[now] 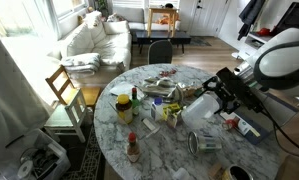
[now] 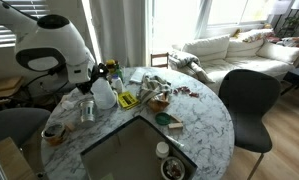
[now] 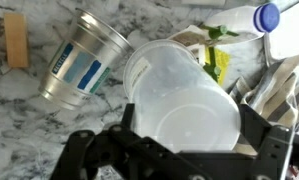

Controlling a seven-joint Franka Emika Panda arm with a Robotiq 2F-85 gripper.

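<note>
Wrist view: the pincer (image 3: 179,138) enters from 6 o'clock with its jaws spread wide, 1 on each side of a translucent white plastic cup (image 3: 179,90). The cup is held tilted in the air above the round white marble tabletop (image 3: 29,110), base toward the camera, and the jaws touch the cup wall on both sides. At 10 o'clock from the cup, just beside it, a silver metal can with a blue-and-white label (image 3: 84,60) lies on its side, its open mouth toward 2 o'clock. At 9 o'clock, near the frame edge, stands a small tan wooden block (image 3: 16,42). At 1 o'clock lies a white plastic bottle with a blue cap (image 3: 259,18), and yellow-green packaging (image 3: 217,60) sits just beyond the cup at 2 o'clock.

Both exterior views: the pincer (image 1: 211,100) holds the cup (image 1: 199,112) (image 2: 103,95) near the edge of the tabletop (image 1: 159,155) (image 2: 204,125), beside a cluster of assorted clutter at its middle.
</note>
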